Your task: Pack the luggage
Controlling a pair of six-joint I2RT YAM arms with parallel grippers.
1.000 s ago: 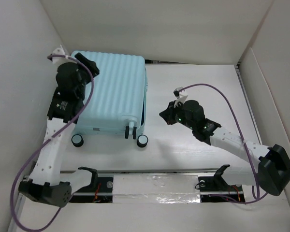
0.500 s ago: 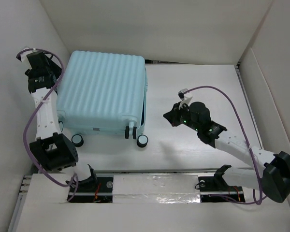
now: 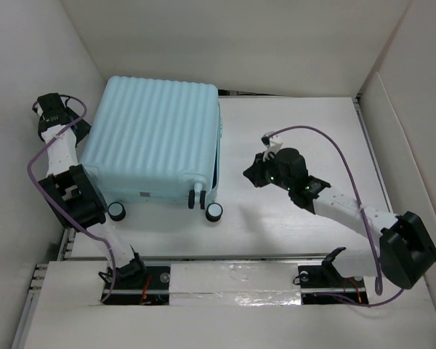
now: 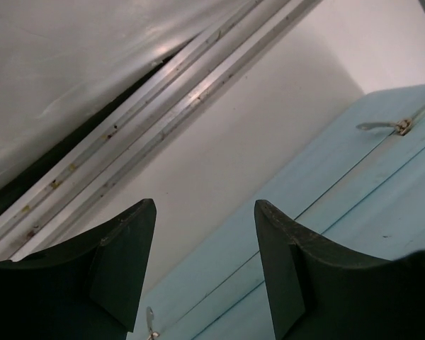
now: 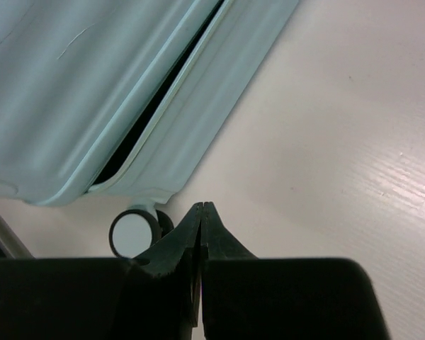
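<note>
Item: luggage (image 3: 156, 142), flat at far left of table (image 3: 298, 131), gap (image 5: 153, 105) along its right edge; right claw (image 5: 202, 210), pinched together and empty, best presses it flush while left claw (image 4: 204, 207), spread apart, squares onto zipper pull (image 4: 384, 126).

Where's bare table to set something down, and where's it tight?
Free: the white table right of the pale aqua ribbed hard-shell suitcase, to the right wall, around the shut right hand; also the strip before its caster wheels. Crowded: the gap between suitcase and left wall, where the open left hand sits.
</note>
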